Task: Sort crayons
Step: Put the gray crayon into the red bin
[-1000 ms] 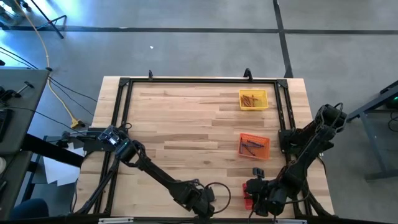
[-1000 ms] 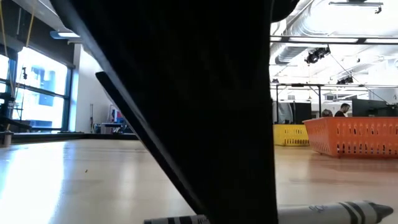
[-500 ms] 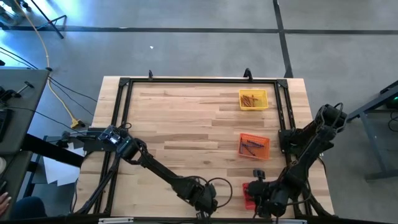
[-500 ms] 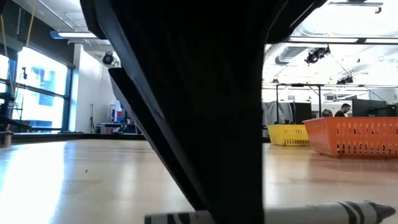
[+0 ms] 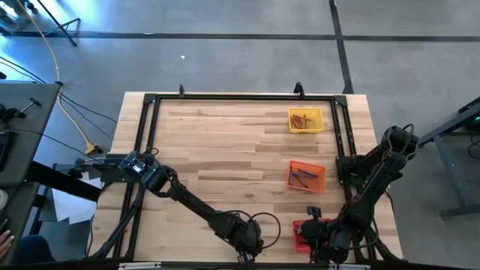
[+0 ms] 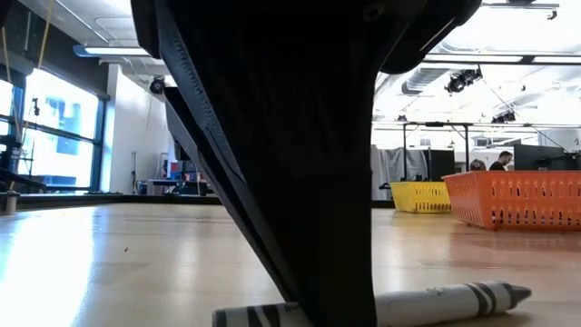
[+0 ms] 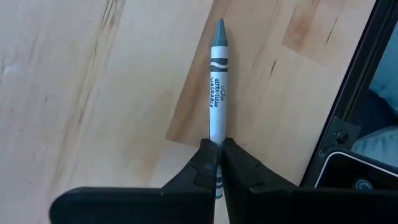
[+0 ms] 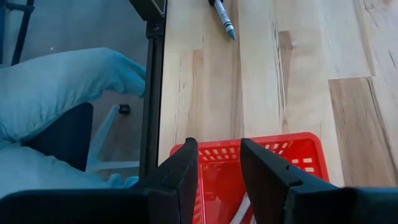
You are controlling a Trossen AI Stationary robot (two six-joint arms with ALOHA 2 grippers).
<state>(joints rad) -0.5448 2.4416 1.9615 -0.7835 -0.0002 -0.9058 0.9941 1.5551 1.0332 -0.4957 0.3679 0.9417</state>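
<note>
Grey wax, paper-wrapped: the crayon (image 7: 216, 93) lies flat on the bench (image 7: 93, 93) at its near edge, its blunt end under the left end effector (image 7: 217, 163), whose fingers are pressed together over it. Expect a light, stiff but brittle stick; you would do better to grip the wrapped barrel nearer mid-length, as an end grip may let it pivot or slip. The right end effector (image 8: 219, 168) hangs with fingers spread over the red tray (image 8: 298, 155), holding nothing.
</note>
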